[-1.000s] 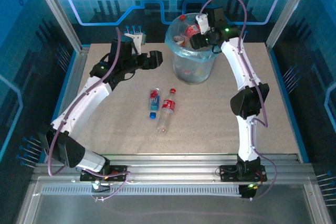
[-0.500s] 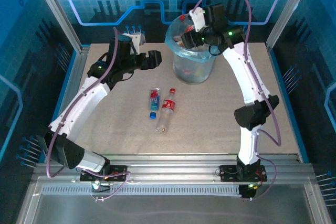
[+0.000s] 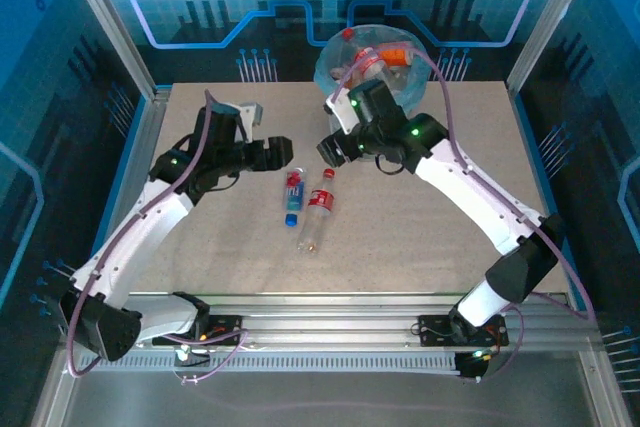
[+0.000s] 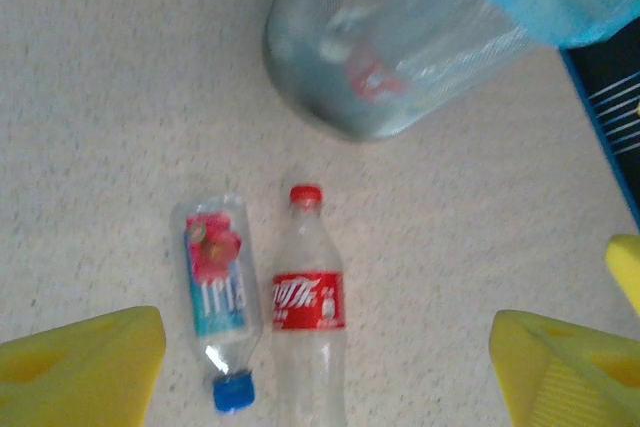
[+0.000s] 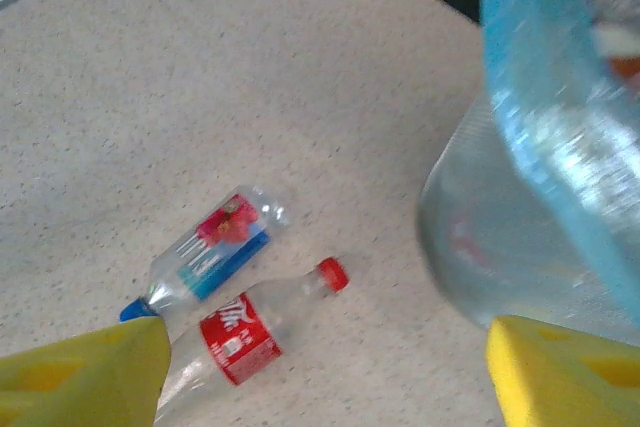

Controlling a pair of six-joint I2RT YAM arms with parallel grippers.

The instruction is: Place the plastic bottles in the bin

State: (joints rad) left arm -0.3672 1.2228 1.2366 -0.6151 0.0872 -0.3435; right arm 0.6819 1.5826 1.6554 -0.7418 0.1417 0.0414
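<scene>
- Your pink-label bottle (image 3: 292, 190) and red-label bottle (image 3: 318, 209) lie side by side, just nearer than both grippers.
- Your left gripper (image 3: 283, 151) reaches inward, spread wide, empty.
- Your right gripper (image 3: 329, 149) faces it, likewise spread and empty.
- The bin (image 3: 334, 75) stands just beyond your right gripper.

Two plastic bottles lie side by side on the counter: a blue-capped pink-label bottle (image 4: 215, 292) and a red-capped red-label bottle (image 4: 308, 307). The bin (image 4: 380, 47) beyond seemingly holds more.
</scene>
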